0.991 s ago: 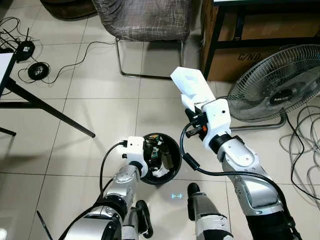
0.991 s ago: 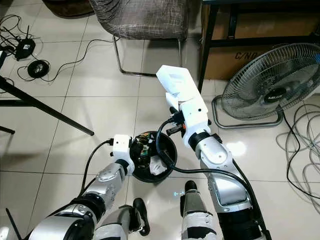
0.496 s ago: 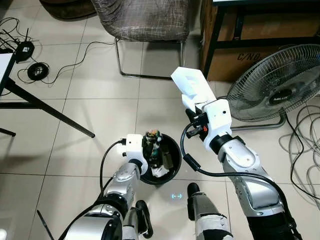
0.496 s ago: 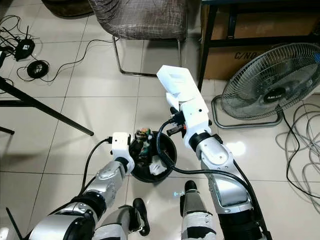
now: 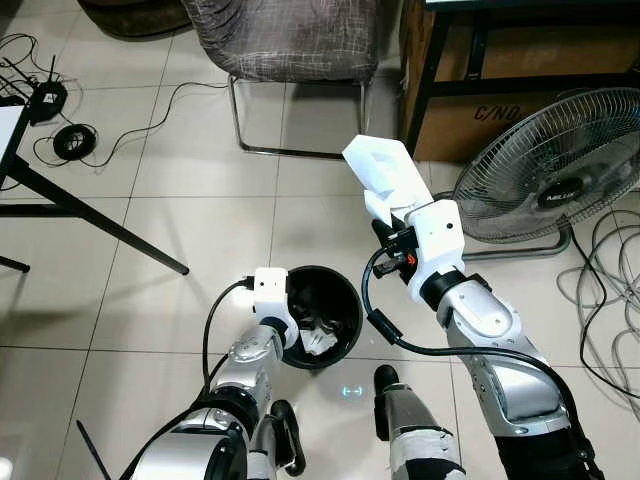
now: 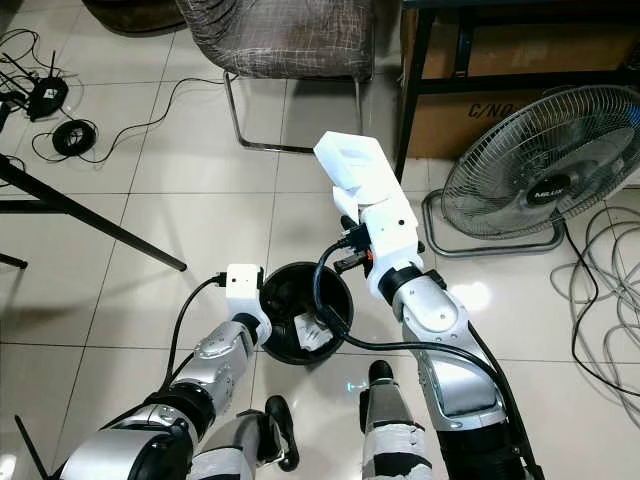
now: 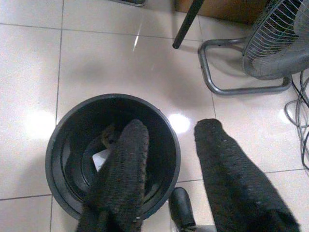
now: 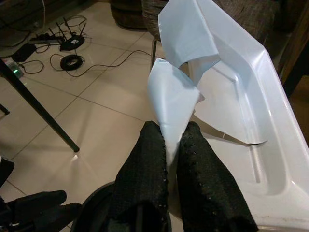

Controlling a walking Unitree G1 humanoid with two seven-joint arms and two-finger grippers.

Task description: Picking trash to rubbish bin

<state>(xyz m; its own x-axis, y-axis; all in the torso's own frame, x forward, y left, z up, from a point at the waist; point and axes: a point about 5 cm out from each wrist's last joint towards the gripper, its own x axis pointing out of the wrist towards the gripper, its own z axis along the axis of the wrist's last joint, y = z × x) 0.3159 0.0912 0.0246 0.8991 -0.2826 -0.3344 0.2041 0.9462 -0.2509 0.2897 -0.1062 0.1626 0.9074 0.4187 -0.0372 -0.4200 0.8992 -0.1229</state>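
- Far left on your floor: a black table leg (image 5: 95,228) runs slantwise over the tiles, with a coiled cable (image 5: 76,142) and a small black box (image 5: 48,98) behind it.
- Your left claw (image 7: 169,169) hangs above the bin (image 5: 322,316) with its fingers spread wide and nothing between them. One finger (image 7: 123,179) lies over the bin's mouth, the other over the tile just beside the rim.
- The bin is black and round and stands on the floor between your two arms. White paper scraps (image 5: 318,343) and darker bits lie at its bottom.
- A chair (image 5: 290,40) with grey patterned fabric stands behind the bin, well apart from it.
- Your right claw (image 8: 170,145) is raised above and behind the bin, pinched tight on the trash (image 5: 388,178): a white plastic tray with a loose white film. The fingers (image 8: 145,174) grip a fold of that film; the tray tilts away from the wrist.
- Right of that arm: a dark table frame (image 5: 432,75), a cardboard box (image 5: 520,110) beneath it, a floor fan (image 5: 555,170), and loose cables (image 5: 610,300) at the far right.
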